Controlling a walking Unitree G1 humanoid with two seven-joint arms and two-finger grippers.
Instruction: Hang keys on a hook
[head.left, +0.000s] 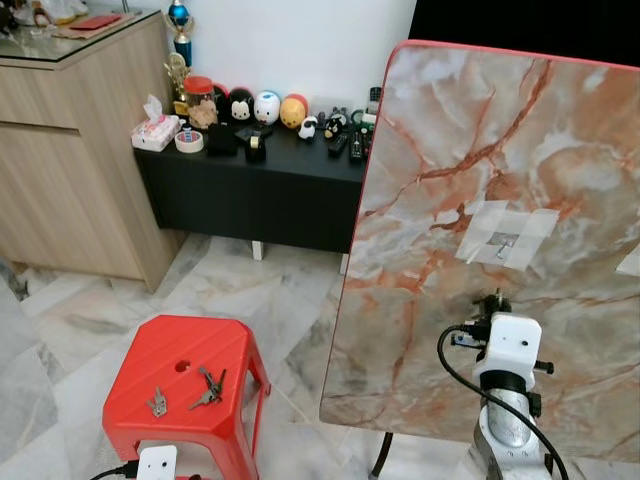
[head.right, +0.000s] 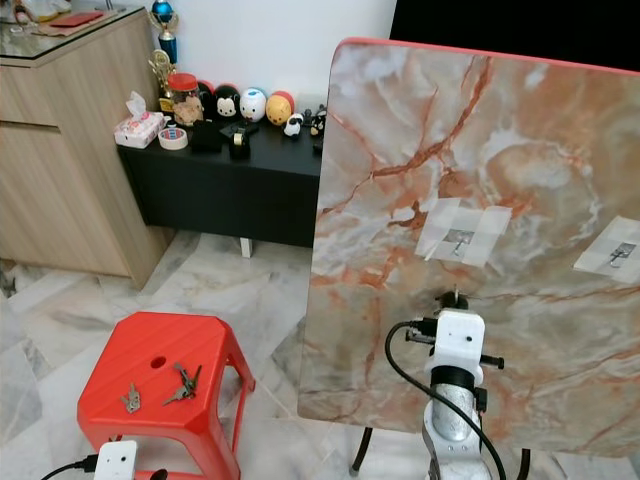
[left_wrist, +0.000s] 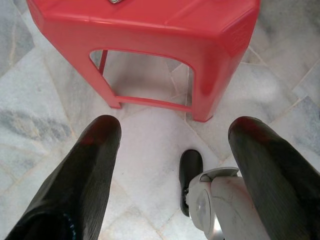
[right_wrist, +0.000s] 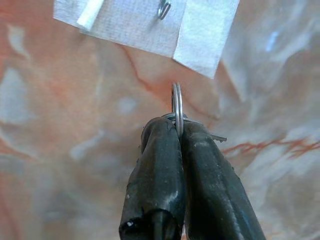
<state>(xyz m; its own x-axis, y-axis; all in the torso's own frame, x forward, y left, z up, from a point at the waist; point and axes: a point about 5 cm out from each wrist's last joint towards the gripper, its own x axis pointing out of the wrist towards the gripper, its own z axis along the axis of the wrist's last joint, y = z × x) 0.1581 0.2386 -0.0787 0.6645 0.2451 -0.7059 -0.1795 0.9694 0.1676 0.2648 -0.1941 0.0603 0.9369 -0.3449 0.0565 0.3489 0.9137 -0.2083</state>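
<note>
My right gripper (right_wrist: 177, 131) is shut on a key ring (right_wrist: 176, 102), held up against the upright marble board (head.left: 470, 180) just below a taped metal hook (right_wrist: 163, 8). From the head, that gripper (head.left: 492, 303) sits under the hook (head.left: 503, 241). A second taped hook (head.right: 621, 254) is farther right on the board. Two sets of keys (head.left: 208, 388) (head.left: 158, 402) lie on the red stool (head.left: 215, 342). My left gripper (left_wrist: 175, 145) hangs open low beside the stool (left_wrist: 150, 30), nothing between its fingers.
A black low table (head.left: 260, 180) with toys, tape and tissues stands against the back wall. A wooden cabinet (head.left: 70, 150) is at the left. The floor is marble tile. My own foot (left_wrist: 191, 172) shows below the left gripper.
</note>
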